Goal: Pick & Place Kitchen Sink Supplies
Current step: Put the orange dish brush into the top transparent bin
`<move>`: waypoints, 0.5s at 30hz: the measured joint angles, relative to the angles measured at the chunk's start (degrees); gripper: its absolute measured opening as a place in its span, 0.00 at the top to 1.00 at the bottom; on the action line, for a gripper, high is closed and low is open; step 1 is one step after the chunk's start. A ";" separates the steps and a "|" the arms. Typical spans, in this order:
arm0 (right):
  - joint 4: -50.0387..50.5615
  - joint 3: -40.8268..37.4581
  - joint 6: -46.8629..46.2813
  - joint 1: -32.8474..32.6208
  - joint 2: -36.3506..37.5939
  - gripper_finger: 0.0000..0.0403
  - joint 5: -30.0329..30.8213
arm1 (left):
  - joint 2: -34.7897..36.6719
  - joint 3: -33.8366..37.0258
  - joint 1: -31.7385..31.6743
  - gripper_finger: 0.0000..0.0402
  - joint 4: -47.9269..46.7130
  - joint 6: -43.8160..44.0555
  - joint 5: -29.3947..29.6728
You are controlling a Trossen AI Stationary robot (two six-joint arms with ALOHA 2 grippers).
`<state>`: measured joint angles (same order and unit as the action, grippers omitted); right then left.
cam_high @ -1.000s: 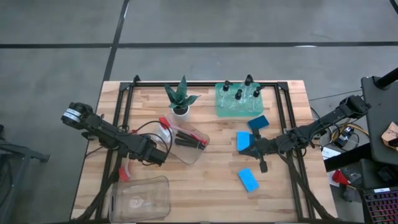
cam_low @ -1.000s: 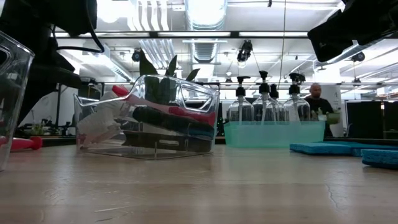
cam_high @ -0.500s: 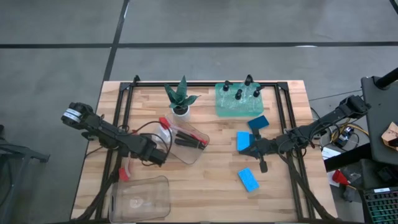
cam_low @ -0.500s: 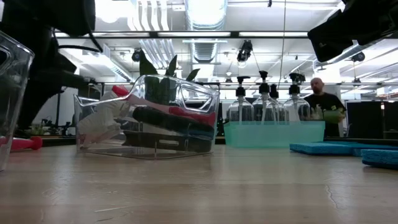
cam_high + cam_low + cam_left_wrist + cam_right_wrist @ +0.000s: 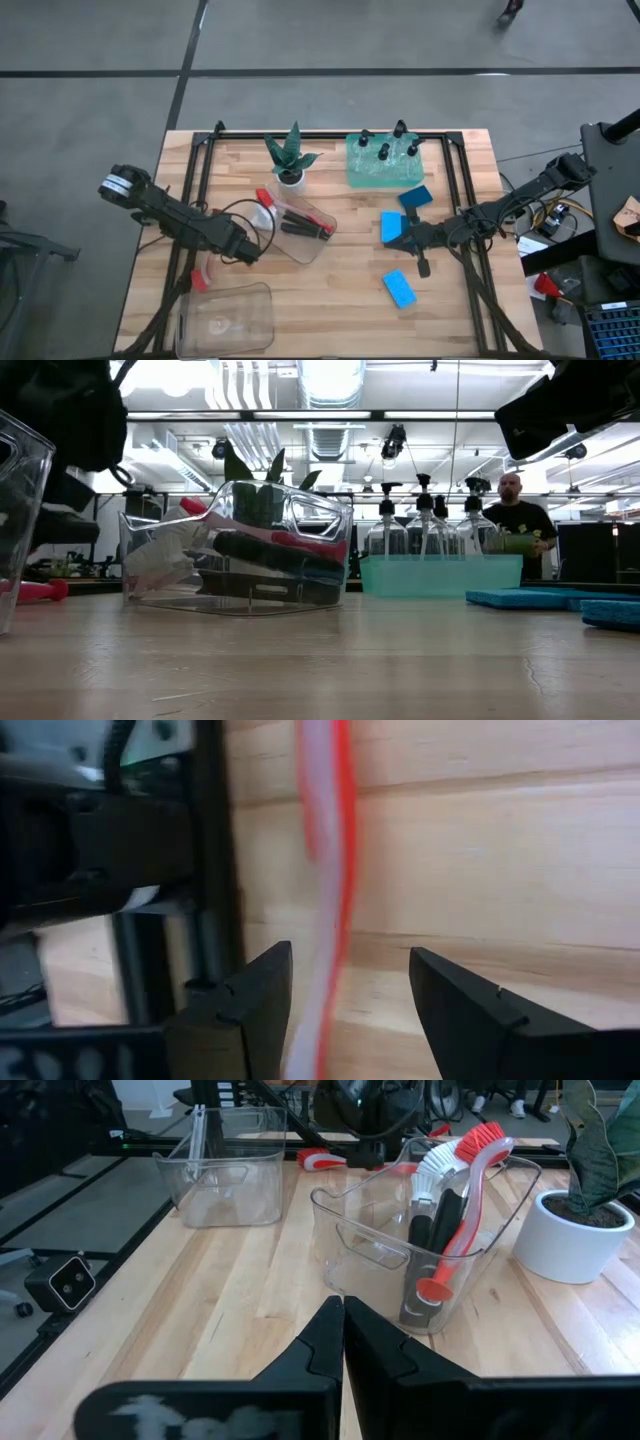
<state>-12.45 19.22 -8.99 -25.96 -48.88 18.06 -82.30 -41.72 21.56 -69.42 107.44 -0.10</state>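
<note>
Red-handled brush [image 5: 325, 870], probably loose between parted left gripper [image 5: 350, 1010] jaws beside the brush bin [image 5: 300, 228], risks rolling away; right gripper [image 5: 405, 240] shut, empty.

A green spiky plant [image 5: 291, 152] in a white pot stands at the upper middle of the wooden table [image 5: 340, 300]. A green tray [image 5: 384, 172] sits right of it. One clear bin [image 5: 226, 320] is at lower left, another [image 5: 305, 228] lies near the centre. A person [image 5: 518, 520] stands far behind.
</note>
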 joint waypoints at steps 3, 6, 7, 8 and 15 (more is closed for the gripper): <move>0.00 0.00 0.00 0.00 0.00 0.98 0.00 | 0.00 0.96 0.00 0.50 0.34 0.00 -0.42; 0.00 0.00 0.00 0.00 0.00 0.98 0.00 | 0.00 1.52 0.00 0.50 0.56 0.06 -0.46; 0.00 0.00 0.00 0.00 0.00 0.98 0.00 | 0.00 1.73 0.00 0.50 0.58 0.13 -0.46; 0.02 0.00 0.00 0.00 0.00 0.98 0.00 | 0.01 1.86 0.00 0.50 0.74 0.15 -0.44; 0.07 0.00 0.00 0.00 0.00 0.98 0.01 | 0.00 2.63 -0.07 0.50 2.13 1.66 -1.35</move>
<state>-12.38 19.22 -8.99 -25.96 -48.88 18.07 -82.30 -39.08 21.50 -67.29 109.10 -1.45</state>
